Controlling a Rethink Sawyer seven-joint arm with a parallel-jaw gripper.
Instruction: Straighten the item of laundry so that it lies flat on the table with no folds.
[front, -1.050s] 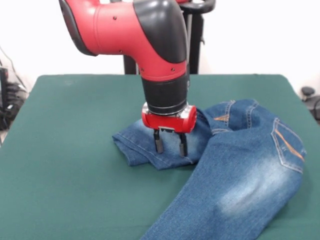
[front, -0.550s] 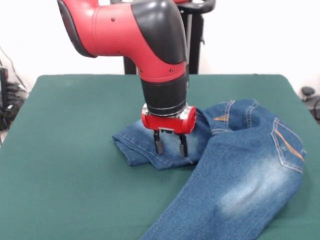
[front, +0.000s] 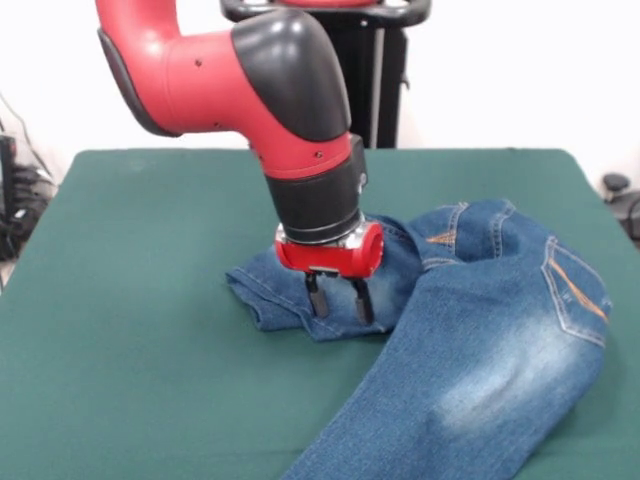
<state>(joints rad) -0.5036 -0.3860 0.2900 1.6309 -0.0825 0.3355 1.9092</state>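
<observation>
Front view: your claw (front: 338, 300) has tilted and shifted slightly, fingers apart, tips touching the jeans (front: 470, 350) folded leg beneath; nothing gripped yet.

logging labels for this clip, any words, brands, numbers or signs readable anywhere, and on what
None can be read.
Jeans: only orange-tan stitching on the pockets, no lettering or tag showing.
Red and black arm and claw: no logo or number visible.
Table: plain green top, no marks.
</observation>
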